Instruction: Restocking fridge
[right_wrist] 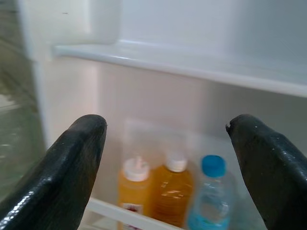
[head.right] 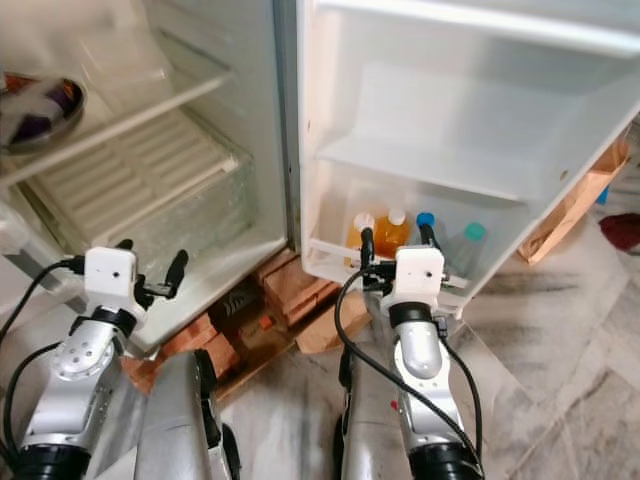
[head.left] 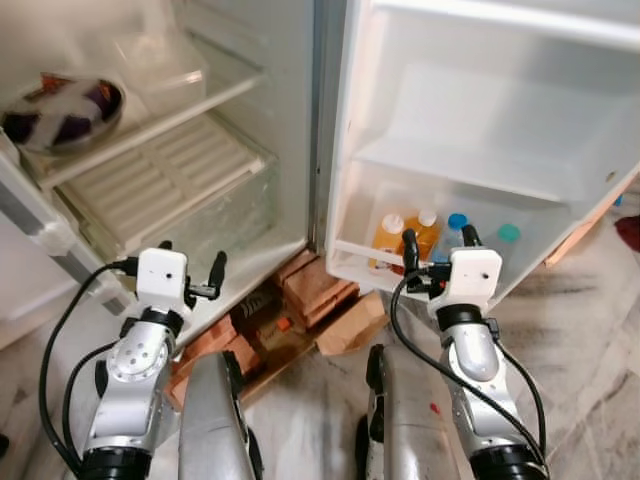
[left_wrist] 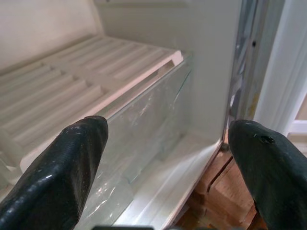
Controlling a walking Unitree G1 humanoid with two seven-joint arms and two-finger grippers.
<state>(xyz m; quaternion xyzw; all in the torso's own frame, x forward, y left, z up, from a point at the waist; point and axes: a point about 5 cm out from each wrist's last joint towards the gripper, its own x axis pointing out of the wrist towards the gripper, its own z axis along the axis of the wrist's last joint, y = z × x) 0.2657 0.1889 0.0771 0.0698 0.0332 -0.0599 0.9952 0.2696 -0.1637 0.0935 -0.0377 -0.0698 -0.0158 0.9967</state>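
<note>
Fridge [head.left: 290, 150] open; door rack [head.left: 350, 262] taken as landmark. Four bottles stood upright in the rack: two orange bottles [head.left: 408, 238] at its hinge end, a clear blue-capped bottle [head.left: 455, 235] beside them, a teal-capped bottle [head.left: 505, 245] at the far end. Likely rigid plastic, moderately heavy if full, smooth and possibly slippery; best gripped mid-body below the shoulder, kept upright. Right gripper [head.left: 437, 240] held level just in front of the rack, aimed at the orange pair, fingers spread wide, nothing grasped. Left gripper [head.left: 190, 265] raised well left of the rack, facing the crisper drawer [left_wrist: 144, 124], fingers likewise parted and empty. Wooden blocks [head.left: 315, 290] seen under the fridge.
</note>
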